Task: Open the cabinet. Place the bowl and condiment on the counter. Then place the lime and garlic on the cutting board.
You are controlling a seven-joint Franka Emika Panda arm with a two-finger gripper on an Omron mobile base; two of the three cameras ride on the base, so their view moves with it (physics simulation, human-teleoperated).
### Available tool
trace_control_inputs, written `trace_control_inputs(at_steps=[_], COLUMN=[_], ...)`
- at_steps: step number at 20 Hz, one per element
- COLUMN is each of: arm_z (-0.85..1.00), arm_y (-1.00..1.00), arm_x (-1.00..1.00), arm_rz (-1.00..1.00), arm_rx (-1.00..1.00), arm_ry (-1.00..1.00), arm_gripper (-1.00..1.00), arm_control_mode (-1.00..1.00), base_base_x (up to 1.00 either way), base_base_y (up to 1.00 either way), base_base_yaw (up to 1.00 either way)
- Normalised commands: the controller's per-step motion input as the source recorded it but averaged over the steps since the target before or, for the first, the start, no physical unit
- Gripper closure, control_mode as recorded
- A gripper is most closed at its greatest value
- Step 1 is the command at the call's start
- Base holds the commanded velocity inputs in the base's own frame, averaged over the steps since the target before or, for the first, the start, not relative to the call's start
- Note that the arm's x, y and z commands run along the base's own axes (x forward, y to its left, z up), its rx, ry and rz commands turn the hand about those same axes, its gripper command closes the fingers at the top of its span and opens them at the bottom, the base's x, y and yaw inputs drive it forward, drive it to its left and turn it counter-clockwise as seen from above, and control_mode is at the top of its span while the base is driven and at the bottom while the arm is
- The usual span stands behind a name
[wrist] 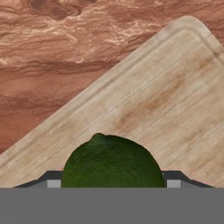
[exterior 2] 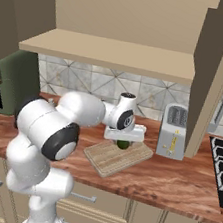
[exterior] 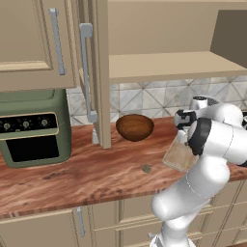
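You're on the lime step: the tool (exterior 2: 123,141) hangs low over the cutting board (exterior 2: 111,159), holding the lime (wrist: 113,162) between wide-set fingers. Next, release it and go for the garlic (exterior: 145,168), at the board's 9 o'clock on the tabletop (exterior: 72,178).
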Motion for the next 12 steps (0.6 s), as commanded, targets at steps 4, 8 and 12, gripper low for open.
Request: trace_control_inputs(at_steps=[4,8,12], arm_z=[-0.15,-0.01,0.12], arm_y=[0.0,0.0,0.08], arm_x=[0.14,0.03,-0.27], arm_rz=[0.0,0.0,0.02], arm_rx=[-0.05,-0.03,-0.03], arm_ry=[0.0,-0.01,-0.09], arm_gripper=[-1.0,-1.0,-1.0], arm_control_mode=[-1.0,-1.0,-1.0], base_base_x=[0.0,0.0,0.0], base_base_y=[0.0,0.0,0.0], base_base_yaw=[0.0,0.0,0.0])
